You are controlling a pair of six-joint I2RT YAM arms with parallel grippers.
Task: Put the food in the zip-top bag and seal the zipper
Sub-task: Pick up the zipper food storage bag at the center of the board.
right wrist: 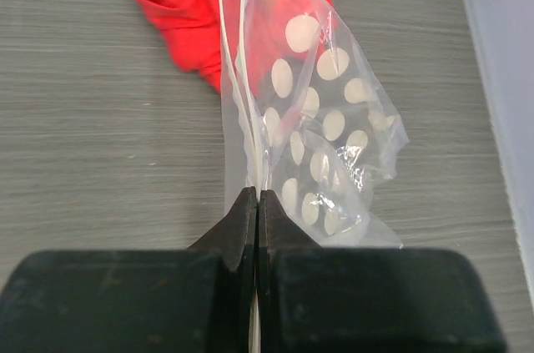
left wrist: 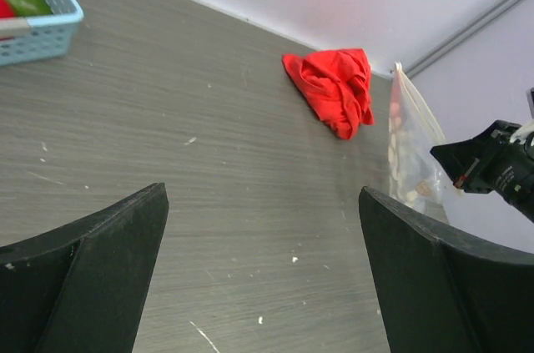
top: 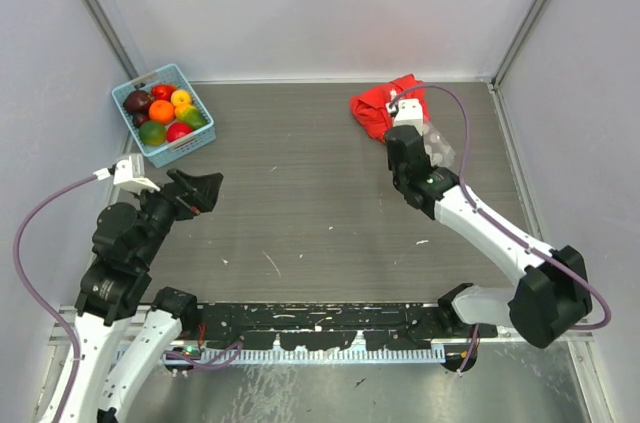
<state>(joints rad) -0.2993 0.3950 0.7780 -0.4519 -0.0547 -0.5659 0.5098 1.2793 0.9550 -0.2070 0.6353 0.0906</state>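
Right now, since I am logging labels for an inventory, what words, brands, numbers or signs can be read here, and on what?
No readable text anywhere.
The zip-top bag bears only white dots; a small tan mark on it in the left wrist view is too blurred to read.
The red cloth and the light blue basket show no lettering.

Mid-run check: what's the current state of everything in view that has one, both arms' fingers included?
left gripper: fingers wide open, holding nothing.
right gripper: fingers shut on the bag's zipper edge.
zip-top bag: held upright, no food inside.
zipper: looks unsealed, strips apart beyond the fingers.
food: all in the blue basket, none bagged.
red cloth: crumpled heap beside the bag.
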